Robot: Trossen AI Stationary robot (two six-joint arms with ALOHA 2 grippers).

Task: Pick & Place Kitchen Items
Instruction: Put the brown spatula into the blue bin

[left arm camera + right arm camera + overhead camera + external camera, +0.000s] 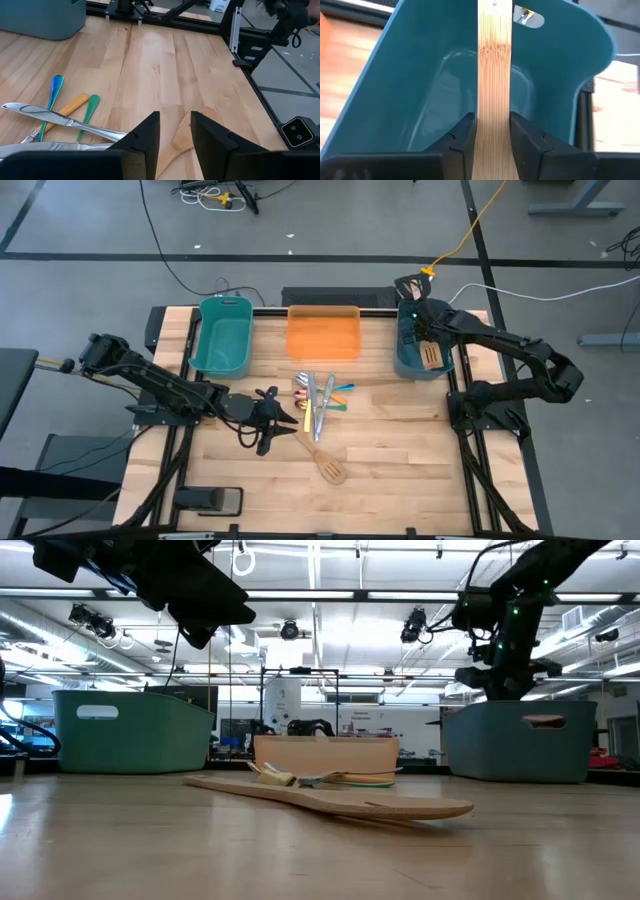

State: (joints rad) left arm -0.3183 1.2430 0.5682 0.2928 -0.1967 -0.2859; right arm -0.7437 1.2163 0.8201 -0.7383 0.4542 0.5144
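Observation:
My right gripper (421,338) is over the right teal tub (405,362), shut on a pale wooden slotted spatula (431,357) that reaches down into the tub. My left gripper (288,420) hovers open and empty above the table, left of the utensil pile. Its fingers (147,135) stand over a wooden spatula (182,142) that lies flat on the table (326,461). The pile (318,398) holds silver cutlery and small pieces with blue (55,89), orange (70,107) and green (90,106) handles. My right gripper pinches the spatula's straight handle (494,107) between its two fingers, which lie along the handle. The spatula runs on from the fingers into the tub. Whether it touches the tub's floor I cannot tell.
A second teal tub (224,335) stands at the far left and an orange tray (323,333) at the far middle. Bare wood lies near the front edge and on the right of the pile.

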